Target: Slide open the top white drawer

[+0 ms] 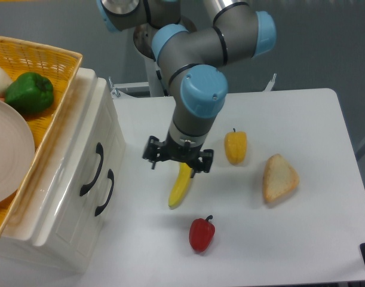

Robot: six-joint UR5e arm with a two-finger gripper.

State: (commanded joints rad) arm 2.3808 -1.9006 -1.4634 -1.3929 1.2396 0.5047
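White table, spread empty jaws above banana, top white drawer well apart leftward

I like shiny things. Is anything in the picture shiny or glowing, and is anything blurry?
In the camera view, the white cabinet's top edge is glossy, with bright streaks of glare; soft shadows sit under the red pepper and the bread slice; the pincer looks a little fuzzy over the banana, while the fruit on the table looks sharp.
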